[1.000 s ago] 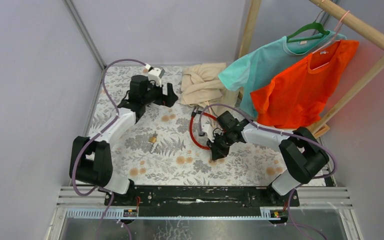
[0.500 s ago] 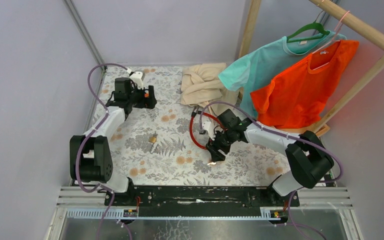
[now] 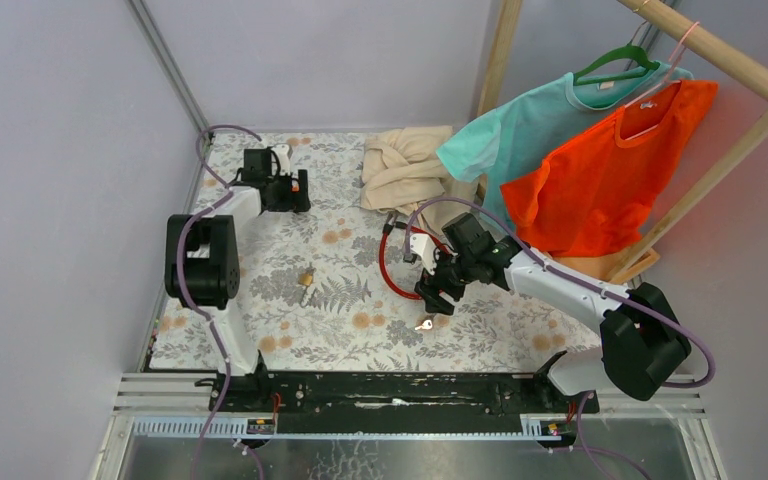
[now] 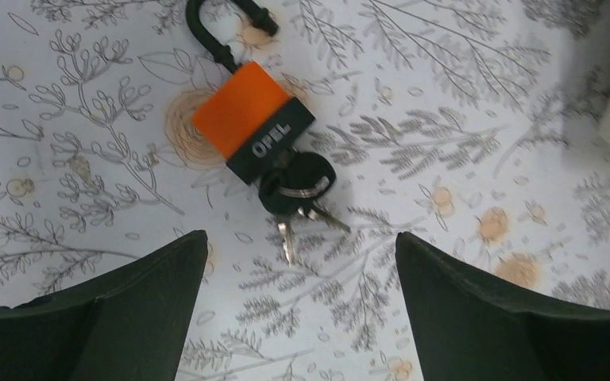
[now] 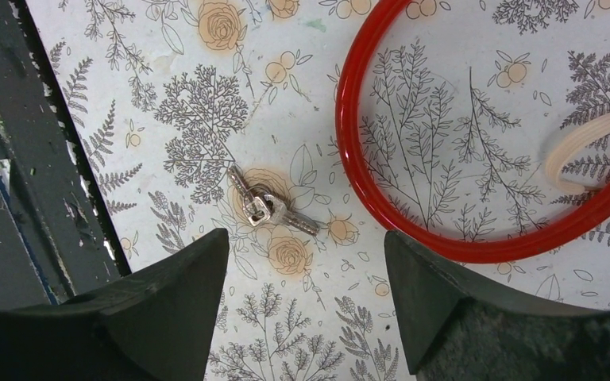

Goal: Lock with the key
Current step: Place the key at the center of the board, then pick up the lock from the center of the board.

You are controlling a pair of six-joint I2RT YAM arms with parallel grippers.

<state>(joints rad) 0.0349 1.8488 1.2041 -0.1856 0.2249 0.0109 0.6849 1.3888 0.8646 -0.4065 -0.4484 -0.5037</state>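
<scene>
Item, far left: left gripper [image 4: 299,242] is hovering over the back-left part of the floral table [image 3: 360,335], fingers standing wide apart and holding nothing. Beneath it the orange padlock [image 4: 242,107] is lying flat, its black shackle [image 4: 206,32] looking swung out of the body, with a key bunch [image 4: 298,184] apparently sitting in the keyway and spare keys trailing toward the fingers. Item, centre-left: a small brass-coloured object [image 3: 306,278] is lying apart, too small to identify. Item, centre: a pair of loose silver keys [image 5: 264,205] is lying flat just beside the red cable loop [image 5: 349,151]. The right gripper [image 5: 306,236] is hanging above them, likewise spread open and empty. Item, right: a beige cloth [image 3: 405,165], teal shirt [image 3: 520,120] and orange shirt [image 3: 610,170] are sitting clear of the work.

Hazards, as judged: the padlock is resting unrestrained, so a turn of the key is likely to spin the whole body. The trailing keys may be fouling any pinch on the key head. The silver pair, lying thin and flat, risks slipping from a grasp, and may be the wrong keys.
</scene>
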